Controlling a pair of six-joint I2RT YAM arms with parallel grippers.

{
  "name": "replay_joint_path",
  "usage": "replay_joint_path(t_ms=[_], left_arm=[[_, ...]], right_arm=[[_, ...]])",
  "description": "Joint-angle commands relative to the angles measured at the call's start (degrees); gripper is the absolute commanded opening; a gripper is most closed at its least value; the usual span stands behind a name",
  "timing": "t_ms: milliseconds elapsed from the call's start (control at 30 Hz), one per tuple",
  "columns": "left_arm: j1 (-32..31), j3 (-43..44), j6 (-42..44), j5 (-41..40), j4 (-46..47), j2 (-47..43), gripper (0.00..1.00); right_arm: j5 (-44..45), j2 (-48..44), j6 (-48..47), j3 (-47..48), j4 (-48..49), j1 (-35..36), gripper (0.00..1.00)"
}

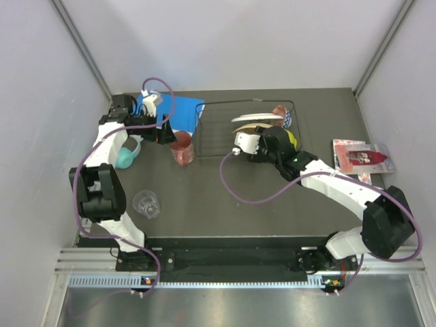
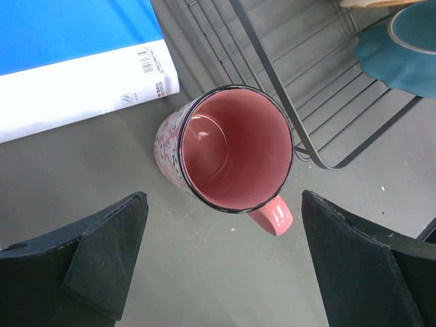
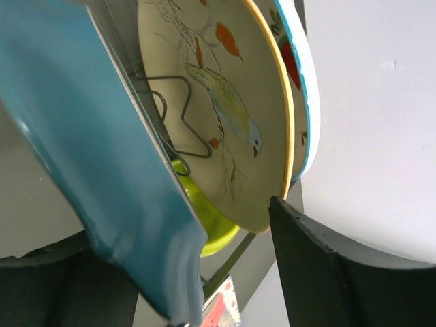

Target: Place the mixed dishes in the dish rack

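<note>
At the near edge of the dark table [image 1: 238,211], both arm bases sit bolted to a metal rail [image 1: 231,269]. Just beyond the left base stands the clear glass [image 1: 146,203], upright and alone.

From there the left arm folds up along the left side and bends inward. Its wrist points down over the red tumbler [image 2: 231,146]. The left gripper [image 2: 223,204] is spread as wide as it goes and has hold of nothing: one finger is on each side of the tumbler, both clear of it. The tumbler stands upright on the table just outside the dish rack [image 1: 245,102], with its handle toward the camera. Teal headphones [image 1: 127,155] lie beside that arm, and a blue book [image 1: 178,107] lies farther back.

The right arm sweeps from its base out to a raised elbow on the right. It then reaches left and forward, and its wrist is at the rack's near side. The right gripper [image 3: 174,228] has its fingers parted around the teal scalloped plate [image 3: 88,136], which stands on edge in the rack. The right finger is well off the plate. The left one is mostly hidden, so contact there is unclear.

Behind the teal plate stand the peach plate [image 3: 211,116], painted with a bird, then the white plate [image 3: 300,75]. The lime bowl [image 3: 204,211] lies low beside them. A red patterned bowl [image 1: 281,112] sits in the rack's far right corner.

A printed packet [image 1: 361,155] lies on the table to the right. Plain white walls [image 1: 238,41] close in the sides and back.
</note>
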Motion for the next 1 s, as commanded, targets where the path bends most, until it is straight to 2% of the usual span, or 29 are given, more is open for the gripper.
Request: replay_joint_path(t_ms=[0, 267, 300, 533, 700, 800, 833, 967], left_arm=[[0.3, 1.9, 1.0, 1.7, 1.0, 0.7, 0.98], [0.3, 2.6, 0.4, 0.9, 1.5, 0.6, 0.98], [0.4, 2.8, 0.5, 0.9, 1.6, 0.5, 0.99], [0.3, 4.9, 0.8, -0.9, 0.8, 1.2, 0.99], [0.3, 5.9, 1.5, -1.9, -1.0, 2.1, 0.99], [0.3, 5.7, 1.8, -2.2, -1.3, 3.1, 0.99], [0.3, 5.7, 2.0, -2.3, -1.4, 4.4, 0.98], [0.3, 7.0, 2.8, -3.6, -3.3, 8.5, 0.96]], right_arm=[[1.8, -5.2, 3.5, -1.1, 0.7, -0.3, 0.7], [4.3, -12.0, 6.0, -2.6, -4.1, 1.5, 0.73], [4.8, -12.8, 6.4, -2.8, -4.6, 2.1, 0.85], [6.5, -19.0, 10.9, -3.3, -8.5, 3.7, 1.0], [8.6, -21.6, 14.9, -1.2, -10.8, 5.6, 1.0], [10.0, -21.8, 22.2, 2.8, -12.9, 6.2, 1.0], [11.6, -21.5, 28.5, 4.2, -14.0, 6.2, 1.0], [13.7, -18.8, 39.7, 11.0, -19.4, 6.2, 1.0]])
